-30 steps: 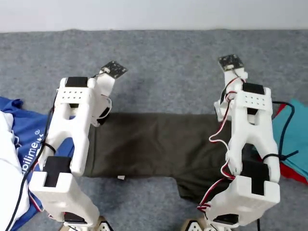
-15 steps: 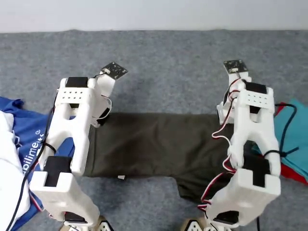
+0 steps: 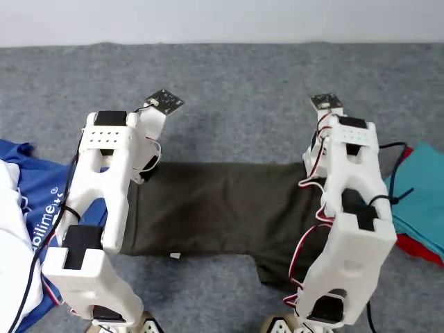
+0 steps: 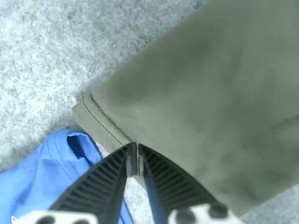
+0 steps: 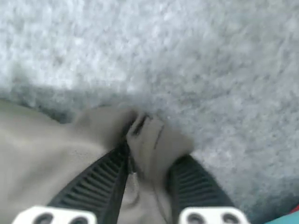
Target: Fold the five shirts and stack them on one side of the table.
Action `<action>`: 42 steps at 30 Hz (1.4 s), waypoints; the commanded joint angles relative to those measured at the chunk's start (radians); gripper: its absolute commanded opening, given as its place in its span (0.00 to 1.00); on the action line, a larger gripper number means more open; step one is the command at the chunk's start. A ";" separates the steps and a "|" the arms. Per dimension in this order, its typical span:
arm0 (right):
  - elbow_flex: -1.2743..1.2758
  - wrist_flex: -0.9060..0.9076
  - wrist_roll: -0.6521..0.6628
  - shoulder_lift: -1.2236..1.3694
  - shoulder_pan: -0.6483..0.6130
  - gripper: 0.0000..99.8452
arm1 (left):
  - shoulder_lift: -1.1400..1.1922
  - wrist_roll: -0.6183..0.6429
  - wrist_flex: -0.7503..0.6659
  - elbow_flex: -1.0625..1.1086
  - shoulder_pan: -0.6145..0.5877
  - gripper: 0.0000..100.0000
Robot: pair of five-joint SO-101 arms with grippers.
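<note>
A dark olive shirt point(image 3: 222, 205) lies folded in a long band across the middle of the grey table, between the two arms. My left gripper point(image 3: 143, 168) is at the shirt's left end. In the left wrist view the left gripper point(image 4: 134, 156) is shut above the stitched hem of the olive shirt point(image 4: 210, 93). My right gripper point(image 3: 313, 163) is at the shirt's far right corner. In the right wrist view the right gripper point(image 5: 147, 163) is closing on a bunched fold of the olive shirt point(image 5: 42, 140), just above the table.
A blue shirt point(image 3: 41, 194) and a white shirt point(image 3: 10, 250) lie at the left edge; the blue shirt point(image 4: 42, 182) reaches under the left gripper. A teal shirt point(image 3: 423, 187) lies over a red shirt point(image 3: 423, 248) at the right edge. Bare grey table point(image 3: 236, 90) stretches behind the olive shirt.
The right arm swung a little right, then back left, uncovering more of the teal shirt. The left arm has kept still.
</note>
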 commanded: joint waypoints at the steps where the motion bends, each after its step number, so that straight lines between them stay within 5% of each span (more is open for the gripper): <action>1: -0.150 0.056 0.005 0.038 -0.010 0.04 | -0.061 -0.015 0.025 -0.030 0.000 0.02; 11: -0.373 0.094 0.114 0.134 0.035 0.04 | -0.071 -0.015 0.043 -0.038 0.003 0.02; 17: -0.425 0.234 0.109 0.074 -0.001 0.25 | -0.071 -0.015 0.109 -0.081 0.014 0.02; 25: -0.540 0.384 0.095 -0.053 -0.031 0.26 | -0.071 -0.014 0.183 -0.213 0.041 0.02; 29: -0.552 0.495 0.095 -0.128 -0.018 0.23 | -0.071 -0.014 0.238 -0.262 0.132 0.02; 35: -0.523 0.590 0.094 -0.255 0.051 0.00 | -0.068 -0.008 0.272 -0.283 0.301 0.02; 42: -0.356 0.588 0.098 -0.567 0.251 0.01 | -0.060 0.038 0.270 -0.283 0.477 0.02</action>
